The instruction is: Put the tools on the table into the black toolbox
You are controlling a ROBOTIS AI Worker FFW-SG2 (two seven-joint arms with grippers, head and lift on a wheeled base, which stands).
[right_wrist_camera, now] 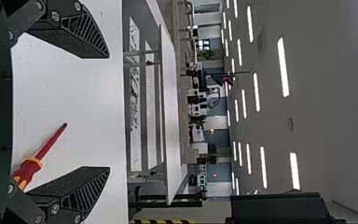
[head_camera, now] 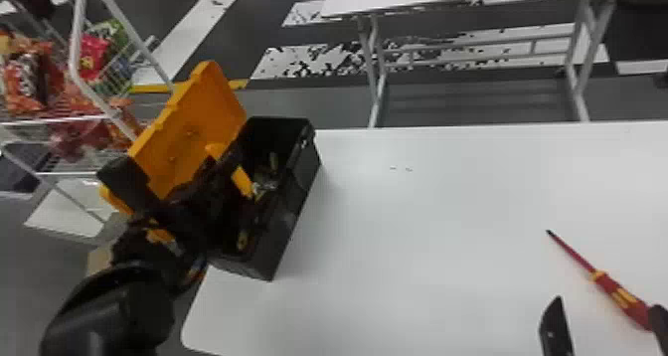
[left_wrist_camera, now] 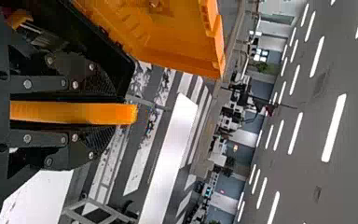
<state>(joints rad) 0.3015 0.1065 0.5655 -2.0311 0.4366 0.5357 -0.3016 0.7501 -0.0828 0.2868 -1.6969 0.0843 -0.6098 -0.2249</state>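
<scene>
Grey floor with worn white stripes (head_camera: 298,56) lies beyond the white table (head_camera: 422,206) in the head view. At the table's left end is the black toolbox (head_camera: 293,206), its orange lid (head_camera: 194,126) open, small tools (head_camera: 271,181) inside. The left gripper (head_camera: 213,168) is at the toolbox's lid side. Toward the table's near right lies the screwdriver (head_camera: 619,298), outside the box: a red handle with yellow stripes, a yellow collar, a slim red shaft and a dark tip pointing away and leftward. The right gripper (head_camera: 607,304) has its fingers on either side of the handle's direction.

In the left wrist view, the fingers are closed on an orange bar (left_wrist_camera: 74,113), its end poking past them.

In the right wrist view, the fingers stand wide apart, holding nothing; the screwdriver rests flat on the table, its handle partly hidden.
</scene>
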